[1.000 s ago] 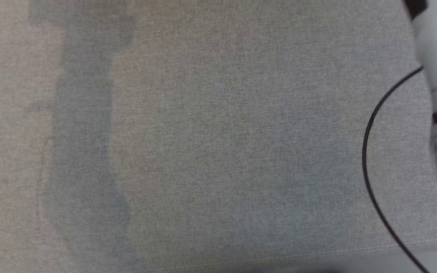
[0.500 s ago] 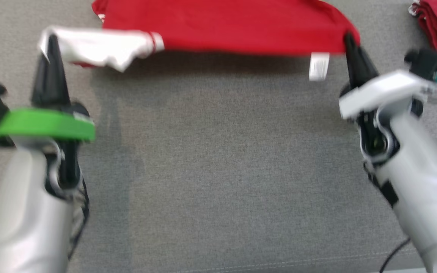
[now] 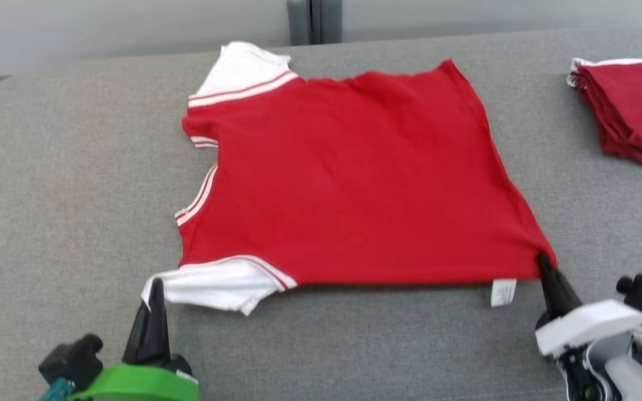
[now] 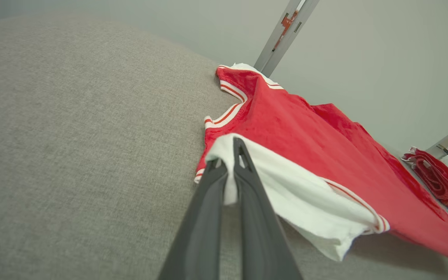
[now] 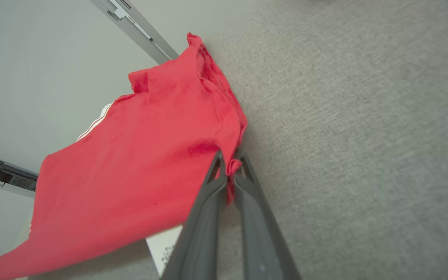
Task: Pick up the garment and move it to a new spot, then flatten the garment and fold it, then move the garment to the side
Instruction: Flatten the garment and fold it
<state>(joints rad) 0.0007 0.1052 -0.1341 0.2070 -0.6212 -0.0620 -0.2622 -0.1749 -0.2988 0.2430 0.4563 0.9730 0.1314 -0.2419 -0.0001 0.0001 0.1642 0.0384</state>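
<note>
My left claw (image 3: pixel 155 285) is clamped on the white sleeve (image 3: pixel 215 287) of the garment (image 3: pixel 349 178), down at 7 o'clock in the head view. My right claw (image 3: pixel 544 262) is pinched shut on the red hem corner at 4 o'clock. The garment is a red shirt with white, red-striped trim. It spreads across the middle of the surface, collar toward 9 o'clock and hem toward 3 o'clock. Its near edge is stretched between my two claws, with a shadow beneath it. A white label (image 3: pixel 503 292) hangs from that edge, just beside my right claw.

At 2 o'clock sits a pile of folded red clothes (image 3: pixel 633 111) with a strip of white trim along its top. It is well apart from the garment, with bare cloth between them.

The surface (image 3: pixel 64 195) is a table covered with grey woven cloth, with a rounded corner at 10 o'clock. Beyond its far edge, toward 12 o'clock, a pale grey wall (image 3: pixel 103 28) rises. A grey metal post (image 3: pixel 312 19) stands upright against it at 12 o'clock, just behind the shirt's far sleeve.
</note>
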